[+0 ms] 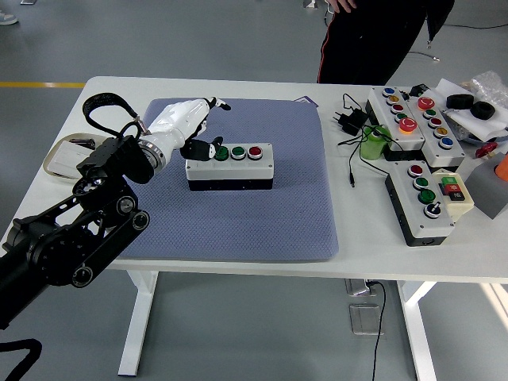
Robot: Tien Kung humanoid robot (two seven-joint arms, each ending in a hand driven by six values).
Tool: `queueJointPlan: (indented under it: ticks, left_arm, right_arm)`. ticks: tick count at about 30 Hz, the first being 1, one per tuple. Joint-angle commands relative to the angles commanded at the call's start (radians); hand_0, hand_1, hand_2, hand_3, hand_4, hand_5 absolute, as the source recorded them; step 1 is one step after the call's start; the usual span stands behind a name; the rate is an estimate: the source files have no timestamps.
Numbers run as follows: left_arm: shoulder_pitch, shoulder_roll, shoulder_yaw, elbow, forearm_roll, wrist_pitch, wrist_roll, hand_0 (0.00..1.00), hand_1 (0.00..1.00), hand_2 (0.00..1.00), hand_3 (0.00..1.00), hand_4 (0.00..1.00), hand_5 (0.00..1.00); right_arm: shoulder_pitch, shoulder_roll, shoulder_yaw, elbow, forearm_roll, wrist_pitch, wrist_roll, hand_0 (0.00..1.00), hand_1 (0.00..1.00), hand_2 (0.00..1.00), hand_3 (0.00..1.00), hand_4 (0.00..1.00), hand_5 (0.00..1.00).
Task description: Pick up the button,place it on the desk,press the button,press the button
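Note:
A white button box (pixel 230 165) with a black base lies on the blue-grey mat (pixel 238 214), near its middle. Its top carries a black selector knob at the left, two green buttons (pixel 229 152) and a red button (pixel 255 151). My left hand (pixel 196 129), white with black fingertips, hangs over the box's left end. Its fingers are closing and its thumb (pixel 201 148) is above the black knob, partly covering it. The hand holds nothing. My right arm is out of view.
Two larger button boxes (pixel 415 117) (pixel 429 200) lie at the table's right, beside a green roll (pixel 373 144), a black plug and cable (pixel 349 123) and black parts. A person in dark trousers (pixel 361 40) stands at the far side. A strap loop (pixel 67 155) lies at left.

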Motion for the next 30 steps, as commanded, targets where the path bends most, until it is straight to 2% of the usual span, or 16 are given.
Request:
queueJointPlan:
  ticks: [12,17,30]
  left_arm:
    - [-0.035,0.007,0.128,0.031,-0.021,-0.029,0.011,0.002,0.002,0.002,0.804,0.459,0.002]
    - [-0.043,0.008,0.175,0.041,-0.005,-0.015,0.011,0.002,0.002,0.002,0.791,0.447,0.002]
    - [-0.045,0.006,0.186,0.079,-0.011,-0.012,0.011,0.002,0.002,0.002,0.785,0.447,0.002]
  right_arm:
    - [-0.006,-0.004,-0.002,0.000,0.002,0.000,0.000,0.643,0.507,0.549,0.593,0.250,0.358]
    - [-0.008,-0.003,0.000,0.000,-0.001,-0.001,-0.002,0.643,0.507,0.549,0.593,0.251,0.358]
    - [-0.005,-0.003,-0.002,0.000,-0.001,0.000,-0.001,0.642,0.507,0.549,0.593,0.251,0.359]
